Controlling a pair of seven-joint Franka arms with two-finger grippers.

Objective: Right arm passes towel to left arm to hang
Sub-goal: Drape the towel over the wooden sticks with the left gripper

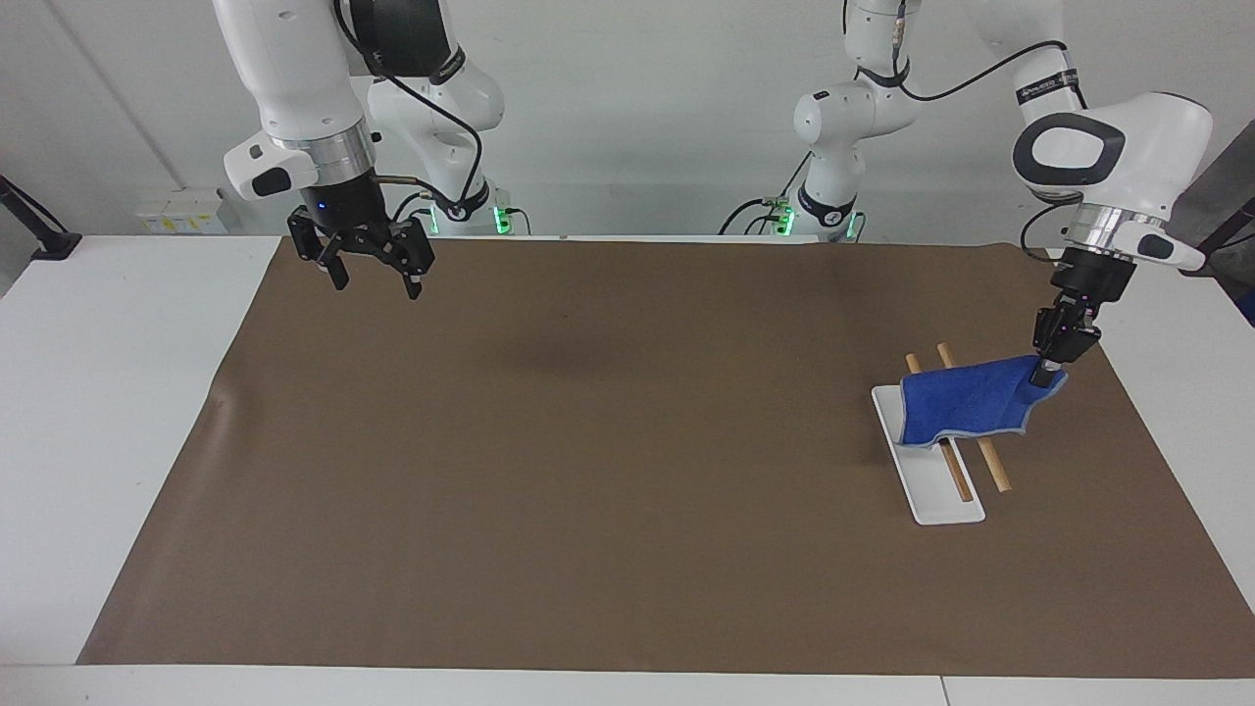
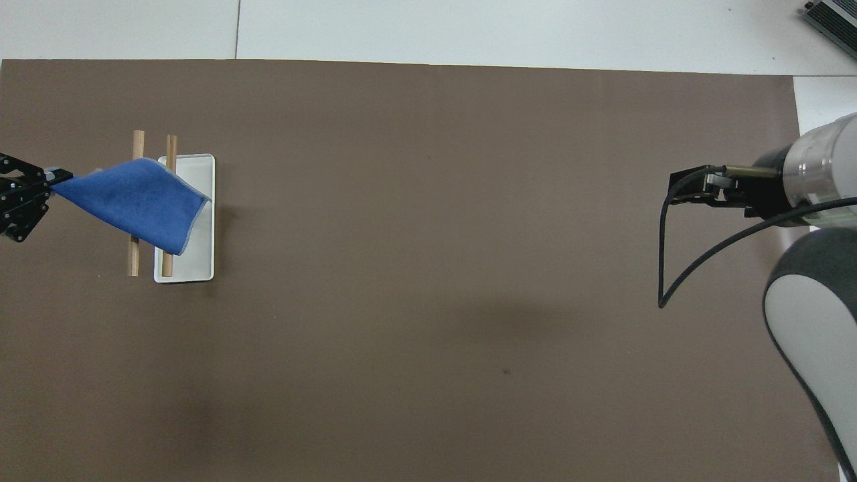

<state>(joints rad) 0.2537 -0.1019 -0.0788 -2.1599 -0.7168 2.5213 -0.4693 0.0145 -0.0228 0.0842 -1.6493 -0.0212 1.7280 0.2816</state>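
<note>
Here the left gripper (image 1: 1048, 371) fingers pinch the towel (image 1: 966, 402) corner over the rack (image 1: 946, 480); right gripper (image 1: 376, 277) fingers spread

One camera sits high across the table (image 1: 59, 392) and looks back at both robots. The other sits high above the robots' end, looking steeply down — half a turn from the first. Both show the brown mat (image 1: 588, 471) (image 2: 428, 268) — with the right gripper (image 1: 374, 271) (image 2: 696, 189) over one end of it.
</note>
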